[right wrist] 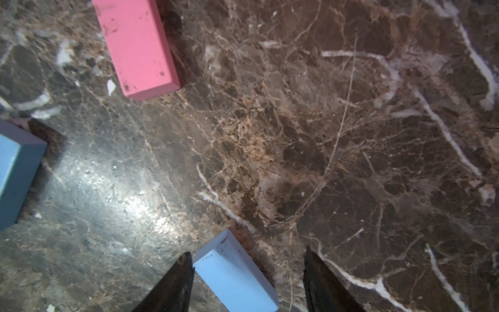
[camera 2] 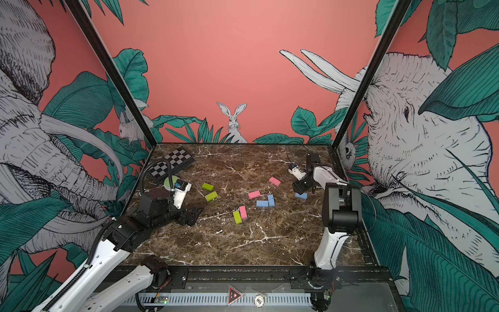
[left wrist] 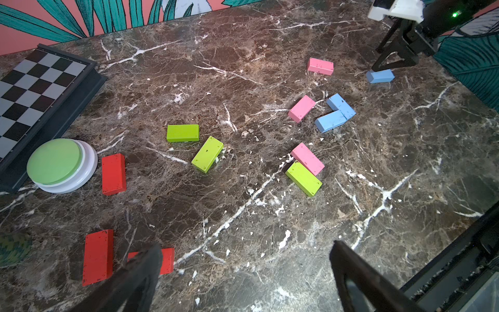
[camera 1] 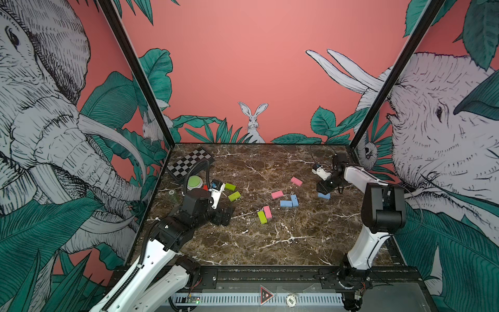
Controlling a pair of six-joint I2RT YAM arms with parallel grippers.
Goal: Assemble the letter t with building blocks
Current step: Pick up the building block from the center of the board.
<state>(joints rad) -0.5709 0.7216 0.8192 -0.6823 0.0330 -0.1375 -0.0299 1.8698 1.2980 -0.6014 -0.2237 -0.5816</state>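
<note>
Left gripper (left wrist: 245, 250) spread wide, empty, high over the red blocks (left wrist: 113, 174) beside the button (left wrist: 54, 162). Further right, green blocks (left wrist: 183, 133), then pinks (left wrist: 301, 108) and a blue L (left wrist: 340, 106), all loose on the table (left wrist: 243, 81); no T yet. Far right, right gripper (right wrist: 247, 255) half open astride a lone blue block (right wrist: 235, 275), one finger (right wrist: 175, 283) touching it, nothing clamped. Risk on closing: block skewed across the jaws, likely to twist or squirt out.
</note>
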